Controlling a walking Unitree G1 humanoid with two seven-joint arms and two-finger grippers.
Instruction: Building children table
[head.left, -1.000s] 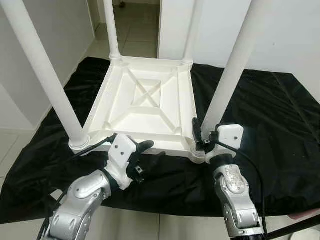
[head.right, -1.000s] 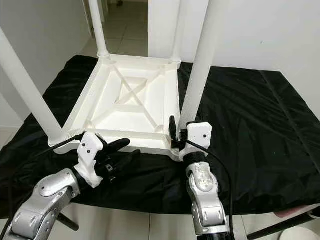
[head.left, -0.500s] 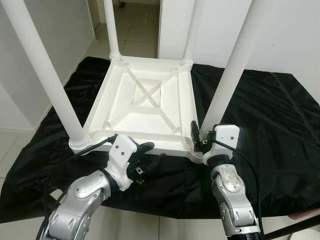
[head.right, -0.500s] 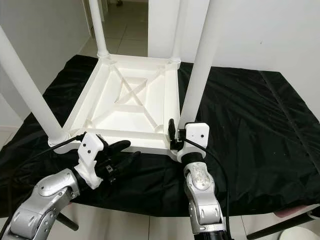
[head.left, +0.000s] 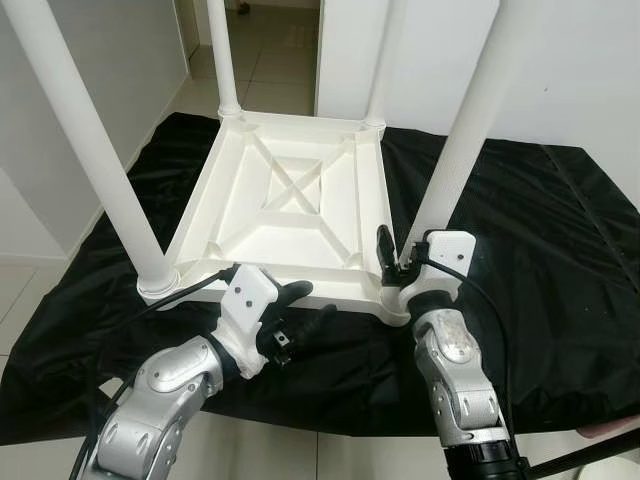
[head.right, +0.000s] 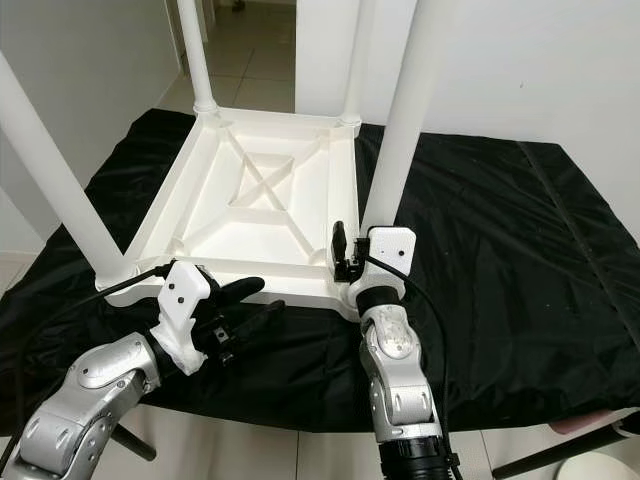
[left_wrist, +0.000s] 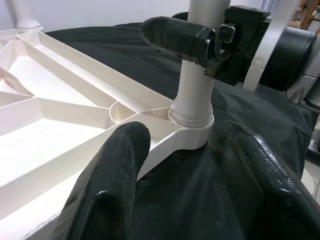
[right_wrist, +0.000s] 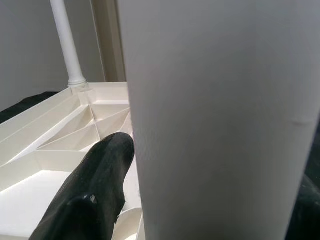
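- A white plastic children's table (head.left: 290, 205) lay upside down on a black glossy cloth (head.left: 520, 220) spread over a work table, its ribbed underside facing up and four round white legs rising from its corners.
- The right gripper (head.left: 392, 262) was at the near right corner, its black fingers (right_wrist: 97, 190) closed around the base of the near right white leg (head.left: 455, 160), just above the socket where that leg meets the frame.
- In the right wrist view the leg stood directly against one finger, with the table's ribbed underside behind it.
- The left gripper (head.left: 300, 310) hovered over the cloth just in front of the table's near edge, between the near left white leg (head.left: 95, 150) and the near right one.
- Its two black fingers (left_wrist: 112, 175) were spread apart and held nothing; in the left wrist view they pointed towards the near right corner socket (left_wrist: 192, 132).
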